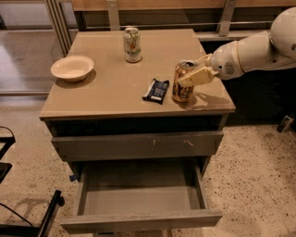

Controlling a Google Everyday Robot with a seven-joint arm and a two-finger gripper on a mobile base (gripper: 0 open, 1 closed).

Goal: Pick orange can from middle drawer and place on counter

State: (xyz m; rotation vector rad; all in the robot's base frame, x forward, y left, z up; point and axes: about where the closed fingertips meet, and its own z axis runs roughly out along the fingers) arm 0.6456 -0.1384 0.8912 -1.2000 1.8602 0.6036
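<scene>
Orange can [183,88] stands upright near the front right corner of the surface [111,92]; whether it is fully seated I cannot tell. My pincer [189,77] is over that same corner, closed on the can's upper half. I judge it light, thin-walled, smooth and easily dented: hold mid-body, modest pressure.

Speckled terrazzo floor [259,185], beige with dark flecks, all round grey cabinet [134,146]. Upper left, behind slanted metal rails [58,23], smoother glossy floor [23,55] with soft glare. Along top edge, wood panel [162,4], crossed by pale metal posts [113,14], thin bar [152,24] beneath. Deep shadow at right, behind gripper [187,78] over cabinet's right side. Small grey object [285,124] on floor far right, too blurred to name. Lower left, black frame [46,217] with angled leg. Even indoor light, soft shadows.
</scene>
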